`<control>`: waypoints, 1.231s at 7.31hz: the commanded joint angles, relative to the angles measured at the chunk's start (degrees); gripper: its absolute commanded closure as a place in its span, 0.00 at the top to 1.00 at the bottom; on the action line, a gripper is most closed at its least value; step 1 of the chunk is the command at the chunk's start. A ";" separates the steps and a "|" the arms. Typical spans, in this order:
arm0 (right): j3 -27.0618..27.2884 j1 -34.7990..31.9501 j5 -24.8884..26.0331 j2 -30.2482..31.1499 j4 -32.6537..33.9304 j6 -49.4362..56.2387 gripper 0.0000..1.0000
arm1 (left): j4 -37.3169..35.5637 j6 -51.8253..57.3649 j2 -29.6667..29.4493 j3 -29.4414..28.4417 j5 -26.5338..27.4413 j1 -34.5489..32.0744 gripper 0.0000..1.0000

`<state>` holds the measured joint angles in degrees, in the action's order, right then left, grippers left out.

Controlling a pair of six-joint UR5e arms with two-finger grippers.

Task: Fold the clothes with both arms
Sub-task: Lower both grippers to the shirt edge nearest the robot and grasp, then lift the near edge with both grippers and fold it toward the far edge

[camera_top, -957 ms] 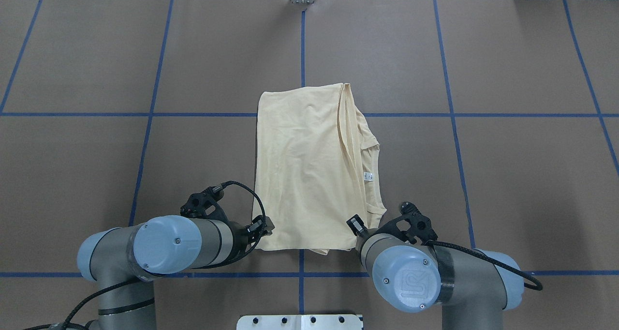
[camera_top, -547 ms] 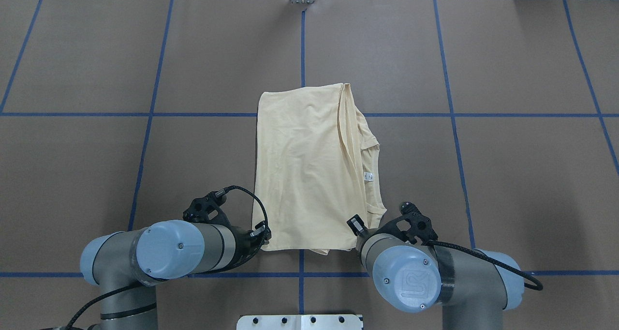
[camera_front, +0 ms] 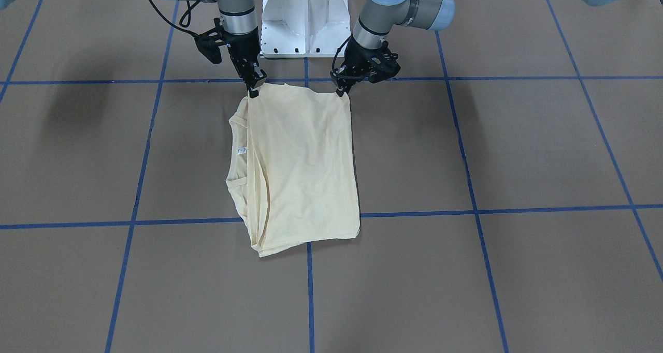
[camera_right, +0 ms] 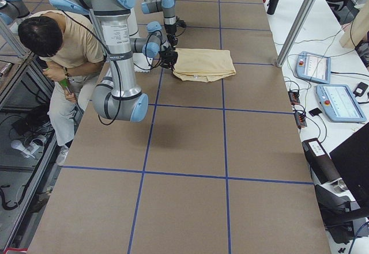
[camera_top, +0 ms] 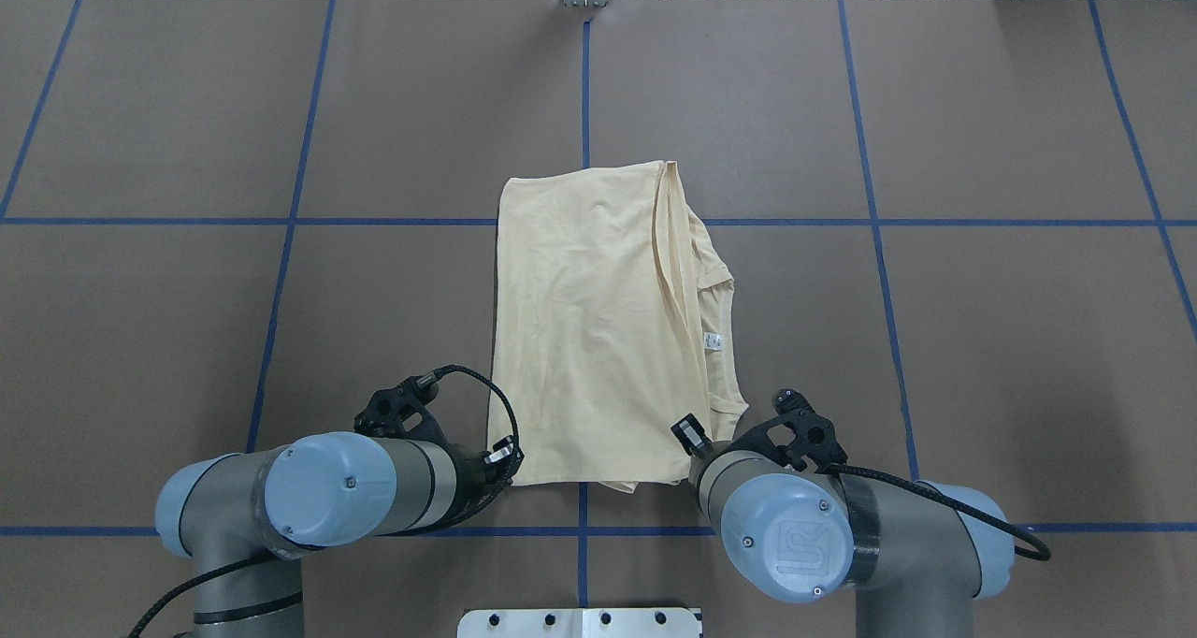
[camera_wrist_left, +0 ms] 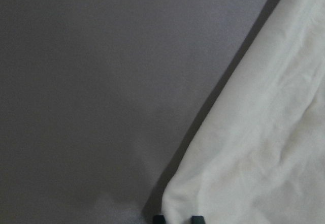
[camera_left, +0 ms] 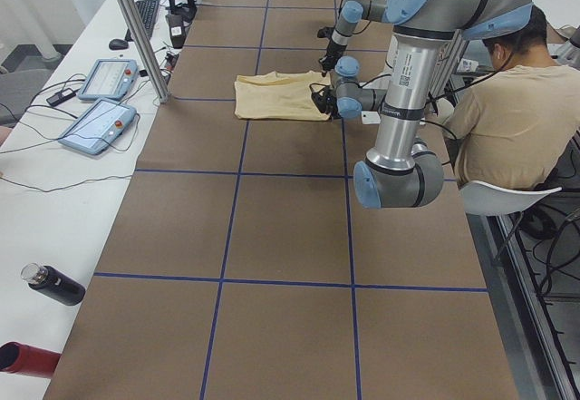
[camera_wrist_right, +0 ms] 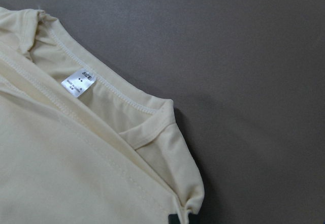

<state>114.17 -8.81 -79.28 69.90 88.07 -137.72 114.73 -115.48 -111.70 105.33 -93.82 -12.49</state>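
- Where blue tape lines (camera_top: 584, 86) cross at the middle of the brown paper-covered table (camera_top: 982, 357), find a pale cream-yellow thin T-shirt (camera_top: 589, 339) lying flat, folded lengthwise into a tall rectangle.
- Has its ribbed neckline (camera_wrist_right: 111, 89) and small white neck label (camera_top: 713, 341) along the 3 o'clock edge in the overhead view, with stepped layers there.
- Meets, at its 7 o'clock corner, the black two-finger left gripper (camera_front: 342, 90) on a silver-grey tubular left arm (camera_top: 346, 484) with light blue joint caps.
- Shows, in the left wrist view, two dark fingertips (camera_wrist_left: 196, 219) close together with the cloth corner between them; cannot tell whether clamped.
- Sits pinched at its 5 o'clock corner in the black two-finger right gripper (camera_front: 254, 90), jaws together on puckered cloth, under the matching right arm (camera_top: 795, 535).
- Lies with both near corners low by the table; cannot tell whether touching it.
- At 6 o'clock of the shirt overhead: a white metal pedestal base (camera_front: 305, 16).
- In the end views: a seated person in a beige top (camera_left: 512, 119), a grey tablet-like pendant (camera_left: 95, 126) on a white bench (camera_left: 36, 200), a black bottle (camera_left: 53, 285).
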 commanded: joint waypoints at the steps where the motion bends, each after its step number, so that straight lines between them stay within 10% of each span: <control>1: 0.00 -0.06 0.00 0.32 0.00 0.00 0.00 | -0.03 0.07 0.34 0.58 -0.31 -0.08 0.00; 9: 21.10 -3.71 -10.95 8.34 1.66 -0.79 0.00 | -4.59 -9.95 2.63 18.32 -9.00 -1.02 0.00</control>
<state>133.38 -8.81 -86.33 78.84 89.05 -138.44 112.07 -125.79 -108.79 121.77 -100.75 -11.80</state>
